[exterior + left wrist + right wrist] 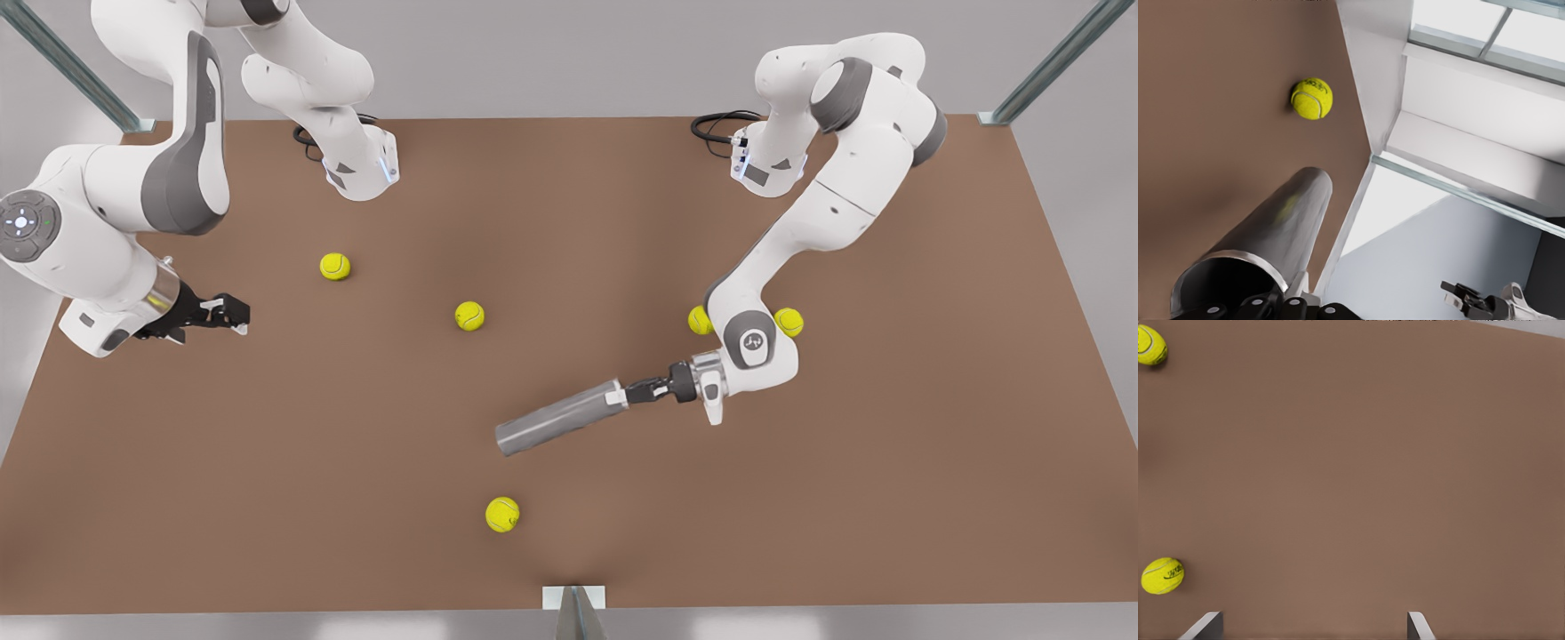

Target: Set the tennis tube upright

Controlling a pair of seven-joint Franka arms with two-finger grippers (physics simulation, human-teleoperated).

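The tennis tube (556, 418) is a dark grey cylinder lying nearly flat, low over the brown table near its middle. My left gripper (633, 393), on the arm at the front view's right, is shut on the tube's open, silver-rimmed end. The left wrist view looks along the tennis tube (1271, 233) from that rim, with the left gripper's fingers (1265, 308) clamped on the edge. My right gripper (233, 316) hangs open and holds nothing over the table at the front view's left, far from the tube. Its two fingertips (1205, 627) stand wide apart.
Several yellow tennis balls lie on the table (889, 498): one (502, 514) near the front edge just beyond the tube's far end, one (469, 316) mid-table, one (335, 266) near the right gripper, two (789, 322) behind the left arm's wrist.
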